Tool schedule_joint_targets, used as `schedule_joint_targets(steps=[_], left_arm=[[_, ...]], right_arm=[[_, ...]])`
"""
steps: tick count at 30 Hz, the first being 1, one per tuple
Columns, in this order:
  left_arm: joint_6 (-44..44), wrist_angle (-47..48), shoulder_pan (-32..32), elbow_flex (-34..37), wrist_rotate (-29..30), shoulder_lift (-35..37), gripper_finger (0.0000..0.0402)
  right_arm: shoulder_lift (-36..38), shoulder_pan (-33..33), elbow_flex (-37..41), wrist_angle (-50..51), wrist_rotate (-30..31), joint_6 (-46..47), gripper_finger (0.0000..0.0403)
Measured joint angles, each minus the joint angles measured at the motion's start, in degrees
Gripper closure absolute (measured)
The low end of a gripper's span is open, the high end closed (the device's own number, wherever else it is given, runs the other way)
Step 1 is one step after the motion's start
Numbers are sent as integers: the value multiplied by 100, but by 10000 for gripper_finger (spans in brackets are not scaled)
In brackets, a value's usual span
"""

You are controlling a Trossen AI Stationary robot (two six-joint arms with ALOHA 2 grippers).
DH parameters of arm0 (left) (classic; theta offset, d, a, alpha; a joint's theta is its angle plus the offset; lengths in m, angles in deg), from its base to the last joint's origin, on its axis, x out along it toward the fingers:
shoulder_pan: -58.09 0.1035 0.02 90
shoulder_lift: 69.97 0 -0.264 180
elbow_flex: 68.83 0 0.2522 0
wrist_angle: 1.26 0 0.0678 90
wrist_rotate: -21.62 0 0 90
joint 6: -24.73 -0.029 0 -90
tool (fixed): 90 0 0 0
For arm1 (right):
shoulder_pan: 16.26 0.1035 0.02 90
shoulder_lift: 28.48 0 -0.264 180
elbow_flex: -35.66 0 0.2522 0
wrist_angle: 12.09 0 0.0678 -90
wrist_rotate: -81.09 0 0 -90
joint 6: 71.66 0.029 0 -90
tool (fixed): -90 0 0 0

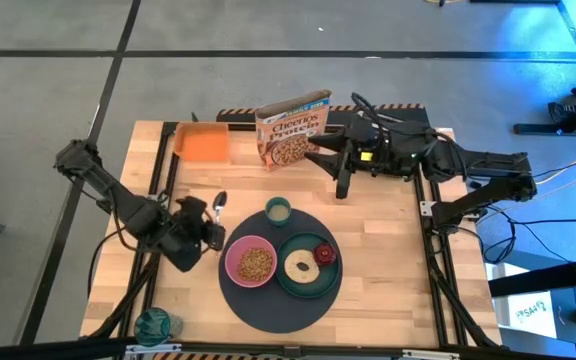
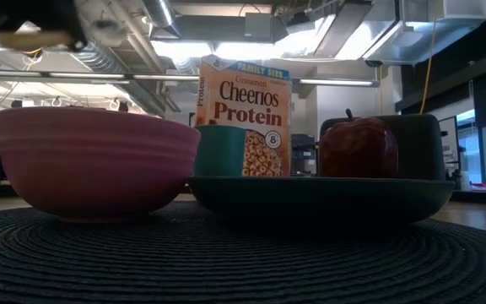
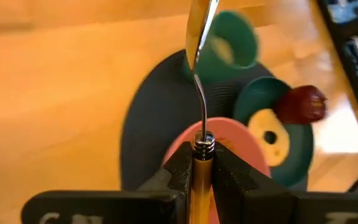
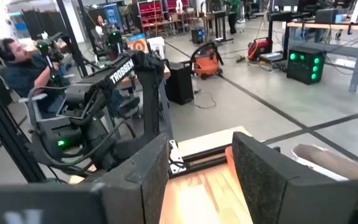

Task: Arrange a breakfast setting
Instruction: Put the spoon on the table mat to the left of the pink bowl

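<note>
A round dark grey mat (image 1: 268, 300) lies at the table's near middle. On it stand a pink bowl (image 1: 251, 263) with cereal, a dark green plate (image 1: 308, 285) and a small teal cup (image 1: 278, 210). The plate carries a bagel-like ring (image 1: 300, 266) and a red food piece (image 1: 325, 253). My left gripper (image 1: 211, 228) is just left of the mat, shut on a small spoon (image 1: 218, 203). My right gripper (image 1: 326, 170) is open and empty at the far side, beside a cereal box (image 1: 293, 130). My left gripper pinches the spoon's handle (image 3: 202, 163) between its two fingers (image 3: 178, 177), just behind the metal collar. The spoon lies crosswise to the fingers, and its bowl end (image 3: 201, 31) points toward the table's far side, left of the cup. The spoon is clear of the table.
The cereal box stands upright at the far middle, with an orange tray (image 1: 205, 142) to its left. A teal object (image 1: 153, 325) sits at the near left corner. Bare wood lies to the right of the mat. A person sits beyond the table (image 4: 23, 68).
</note>
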Motion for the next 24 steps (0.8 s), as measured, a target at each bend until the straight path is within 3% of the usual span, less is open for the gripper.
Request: schedule_joint_targets(steps=[4,8,12,17,24], left_arm=[[887,-343,-231,840,-102,248,369],[1306,-1533,-273,1702,-160,315,369],[1316,-2628,-186,2406,-357,212,370],[1329,-3075,-100,2953,-797,177,369],[1324,-3976,0,3475,-930,177,370]], right_arm=[[11,0,0,9,-23,-41,241],[9,-4,0,23,-94,-44,242],[9,-4,0,87,-68,-43,242],[9,-4,0,228,-33,2,242],[7,-4,0,379,92,138,242]])
